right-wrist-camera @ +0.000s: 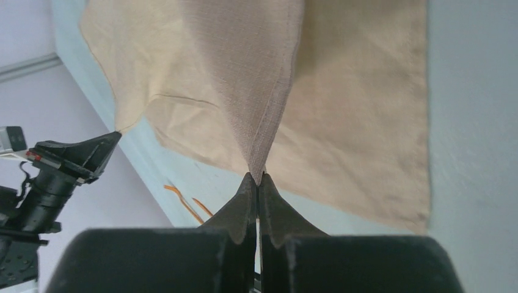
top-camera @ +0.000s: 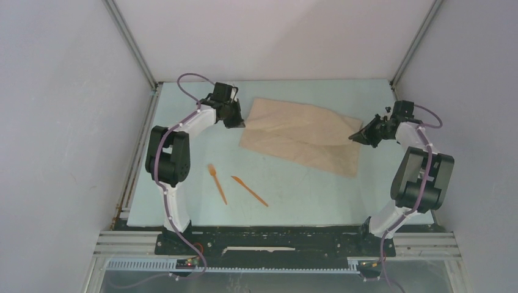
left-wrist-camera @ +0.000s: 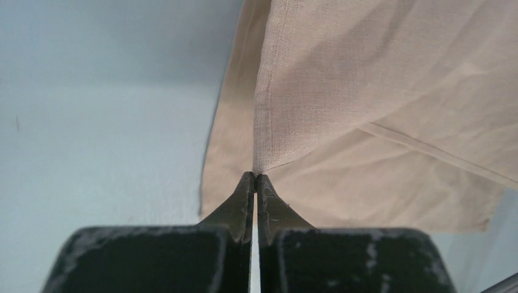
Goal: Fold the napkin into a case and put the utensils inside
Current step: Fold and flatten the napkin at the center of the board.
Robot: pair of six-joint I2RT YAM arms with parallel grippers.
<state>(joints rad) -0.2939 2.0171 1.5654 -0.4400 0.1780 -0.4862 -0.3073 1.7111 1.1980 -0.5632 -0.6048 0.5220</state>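
Both jaws closed tight: left gripper (left-wrist-camera: 255, 177) and right gripper (right-wrist-camera: 258, 178) each pinch one napkin (top-camera: 299, 137) corner, clearest in wrist views; top view resolves one fork (top-camera: 217, 183), one knife (top-camera: 249, 190).

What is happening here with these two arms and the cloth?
Both arms are folding the napkin. The left tool and the right tool each pinch one end of it, lifted off the table. The orange fork and knife lie untouched nearer the arm bases, not yet inside.
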